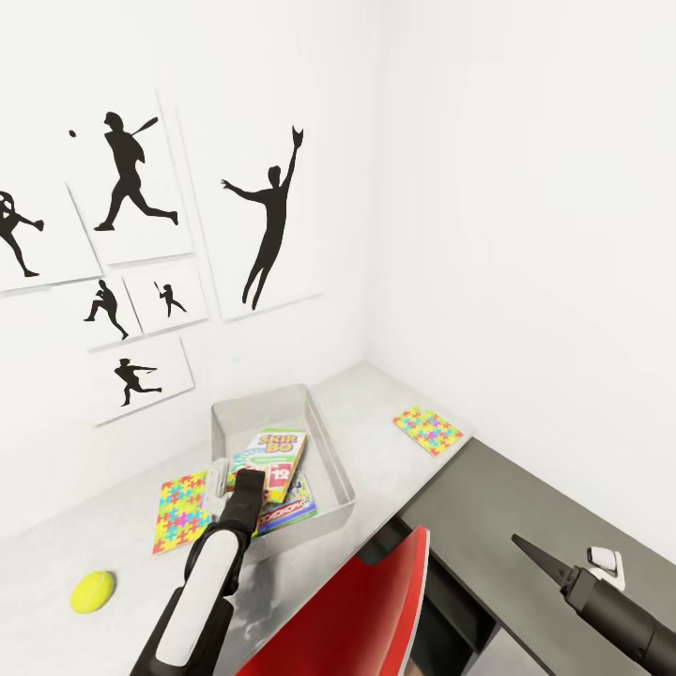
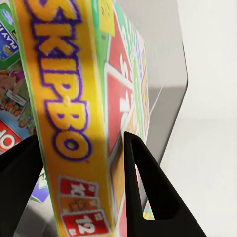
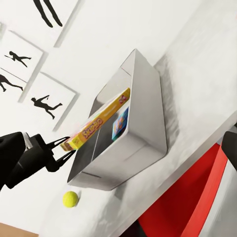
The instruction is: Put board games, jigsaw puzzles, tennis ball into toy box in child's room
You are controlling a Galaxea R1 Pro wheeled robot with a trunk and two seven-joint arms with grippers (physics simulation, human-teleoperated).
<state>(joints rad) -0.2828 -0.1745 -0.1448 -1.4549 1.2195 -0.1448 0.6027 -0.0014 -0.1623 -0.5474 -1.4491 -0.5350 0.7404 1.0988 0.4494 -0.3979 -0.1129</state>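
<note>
Red moulded chair back (image 1: 361, 610) sits nearest, tucked under the pale grey speckled bench (image 1: 376, 399). Left tool (image 1: 246, 481) is clamped on the short edge of a green-and-yellow "Skip-Bo" board game box (image 1: 272, 457), holding it tilted over the light grey shallow toy box (image 1: 330, 451); the left wrist view shows both black fingers (image 2: 148, 190) pressed on its faces. Underneath, already inside the bin, lies at least one more printed game box (image 1: 293, 507); a second may be stacked there, hard to tell.

Step in hand, as I judge it: lower the box until it lies flat on the stack, then let go, so that it does not tip onto the rim.

Still outside: yellow tennis ball (image 1: 92, 591) on the bench's left part; one multicolour jigsaw square (image 1: 183, 510) touching the bin's left wall; another (image 1: 428, 429) well apart to the right. Right tool (image 1: 530, 549) hangs idle over the dark grey cabinet top (image 1: 526, 498); fingers seem closed together. The chair crowds the approach.
</note>
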